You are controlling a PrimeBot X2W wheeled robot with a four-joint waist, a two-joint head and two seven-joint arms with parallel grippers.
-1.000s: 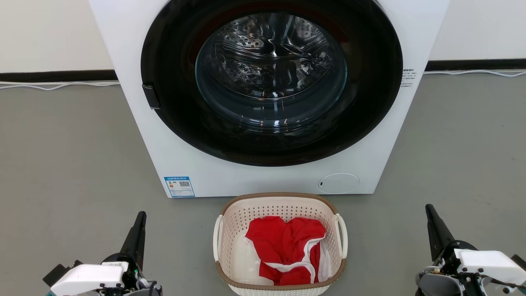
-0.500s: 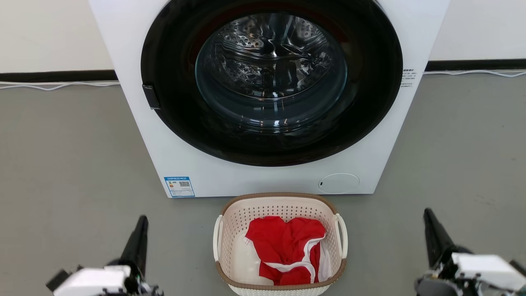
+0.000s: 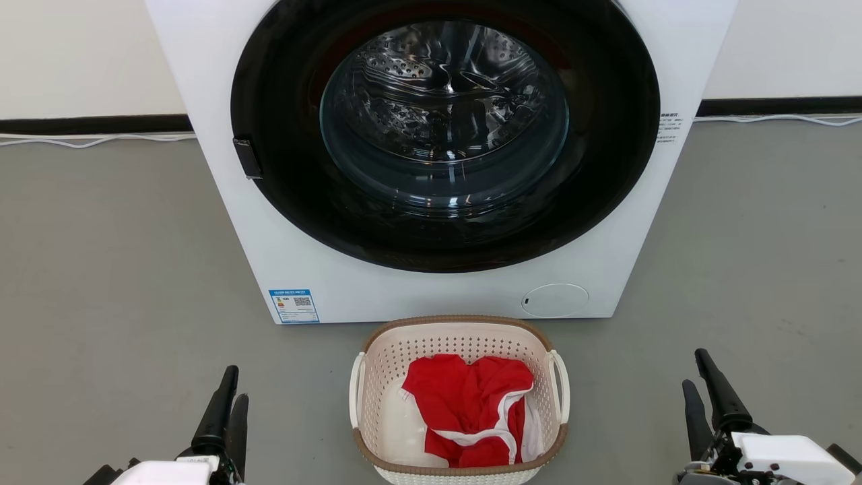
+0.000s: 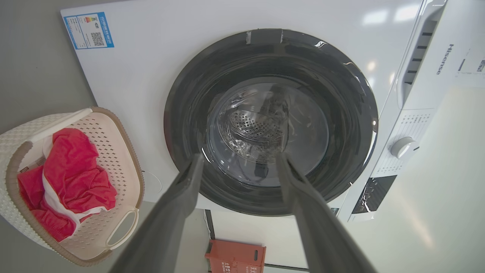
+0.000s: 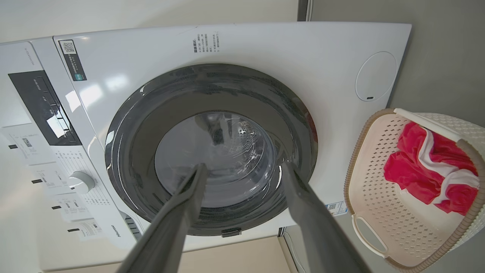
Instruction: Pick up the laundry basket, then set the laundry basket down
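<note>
Our left end effector (image 3: 236,385) and right end effector (image 3: 693,369) have both just sprung wide, empty, either side of the laundry basket (image 3: 378,377), which sits on the floor (image 3: 121,269) before the washer (image 3: 283,269); we're set to reach its handles (image 3: 354,391)

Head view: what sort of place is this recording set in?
Probably a laundry area, perhaps a mock-up in a lab. A white front-loading washer stands against a plain wall, and the laundry basket, holding a red garment, sits on the bare grey floor before it.
</note>
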